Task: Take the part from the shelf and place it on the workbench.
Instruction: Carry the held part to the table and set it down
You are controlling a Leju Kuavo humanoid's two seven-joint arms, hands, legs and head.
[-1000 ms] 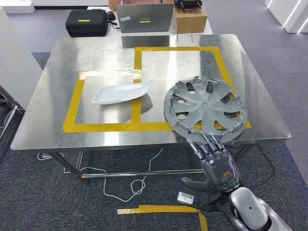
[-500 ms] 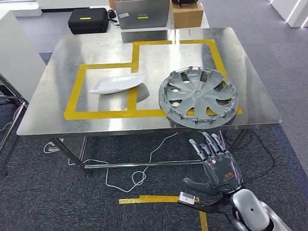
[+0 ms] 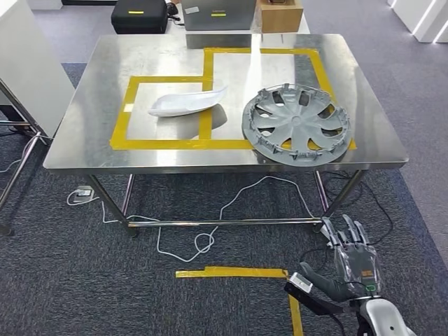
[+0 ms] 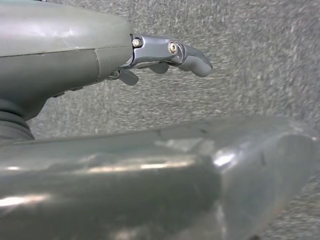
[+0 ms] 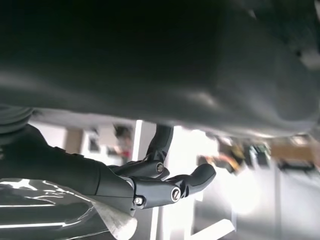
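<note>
White cable [image 3: 211,231] loops on carpet beside yellow floor tape [image 3: 232,272]

The steel workbench [image 3: 95,105] carries two obstacles inside its yellow tape outlines [image 3: 122,117] — the grey wheel cover [image 3: 296,124] near the front right edge and a white curved part [image 3: 186,102] left of it, with bare steel between them. Bare metal runs along the left side and right edge. At the back edge a black case [image 3: 139,17], a laptop [image 3: 218,14] and a cardboard box [image 3: 281,14] form a barrier. The right hand [image 3: 353,262] hangs empty over carpet, fingers spread, well apart from the bench — white cables [image 3: 208,234] loop on the floor beneath.
</note>
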